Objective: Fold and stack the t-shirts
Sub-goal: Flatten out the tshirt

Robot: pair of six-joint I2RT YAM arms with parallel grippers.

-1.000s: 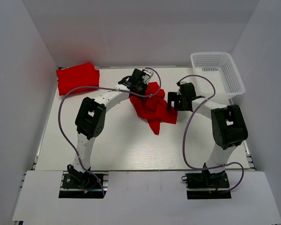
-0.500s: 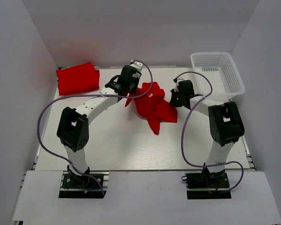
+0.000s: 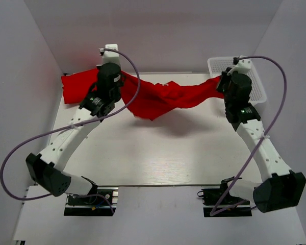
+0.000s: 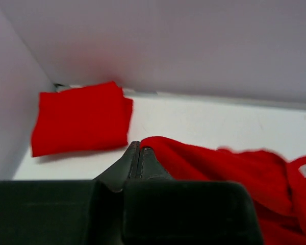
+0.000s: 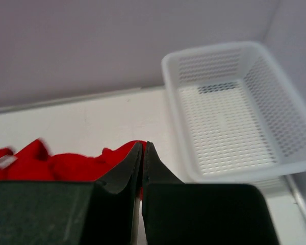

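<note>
A red t-shirt (image 3: 166, 97) hangs stretched in the air between both arms, sagging in the middle above the table. My left gripper (image 3: 121, 76) is shut on its left end, and the cloth (image 4: 219, 163) runs off to the right from the closed tips (image 4: 139, 148). My right gripper (image 3: 220, 84) is shut on the right end, with red cloth (image 5: 66, 163) pinched between its tips (image 5: 143, 148). A second t-shirt (image 3: 84, 86), folded flat, lies in the back left corner (image 4: 79, 120).
A white mesh basket (image 3: 257, 84) stands at the back right, close to my right gripper (image 5: 224, 122). White walls close in the table (image 3: 143, 153) at the back and on both sides.
Both arms have lifted and swung apart, pulling the crumpled t-shirt off the table and stretching it out between them. My right gripper has shut on its end.
</note>
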